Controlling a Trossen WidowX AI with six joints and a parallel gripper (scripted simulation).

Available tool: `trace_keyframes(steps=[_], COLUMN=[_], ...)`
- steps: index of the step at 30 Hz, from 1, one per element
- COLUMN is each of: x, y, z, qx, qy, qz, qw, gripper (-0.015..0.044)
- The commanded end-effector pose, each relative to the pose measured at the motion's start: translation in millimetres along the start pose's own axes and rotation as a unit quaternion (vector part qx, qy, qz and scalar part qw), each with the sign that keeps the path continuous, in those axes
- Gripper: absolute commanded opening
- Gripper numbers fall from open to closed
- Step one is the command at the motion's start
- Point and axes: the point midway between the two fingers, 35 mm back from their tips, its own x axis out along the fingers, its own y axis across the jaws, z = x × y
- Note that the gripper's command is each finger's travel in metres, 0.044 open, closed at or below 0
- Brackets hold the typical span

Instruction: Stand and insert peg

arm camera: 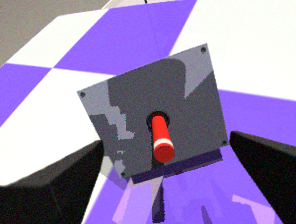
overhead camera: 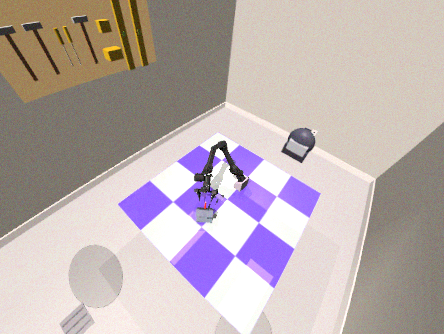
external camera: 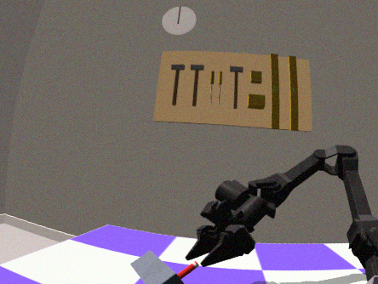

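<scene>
from here the robot's arm (overhead camera: 210,161) (external camera: 303,169) looks black nearly all over, a dark charcoal where light catches its edges; its links are slim and angular, with a chunky rounded elbow (overhead camera: 220,145) (external camera: 346,152) and an open gap framed by struts just beside it; nearer the wrist the body thickens into blocky housings, and a stubby dark cylinder (external camera: 231,190) bulges from the top; the gripper (overhead camera: 210,199) (external camera: 194,262) (arm camera: 166,141) is the same black, its two broad, wedge-shaped fingers (external camera: 230,247) tapering to narrow tips, flat-faced and matte up close; i can't make out any lettering or cables on it
</scene>
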Motion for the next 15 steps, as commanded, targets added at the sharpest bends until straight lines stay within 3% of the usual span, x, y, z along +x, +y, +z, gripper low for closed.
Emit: trace_keyframes(steps=[1,15], x=[-7,-26], y=[-1,-2], z=[1,2], qx=[-0.001,-0.001], qy=[-0.002,-0.002], qz=[-0.001,0.0], qw=[1.0,1.0], gripper=[0.044,0.044])
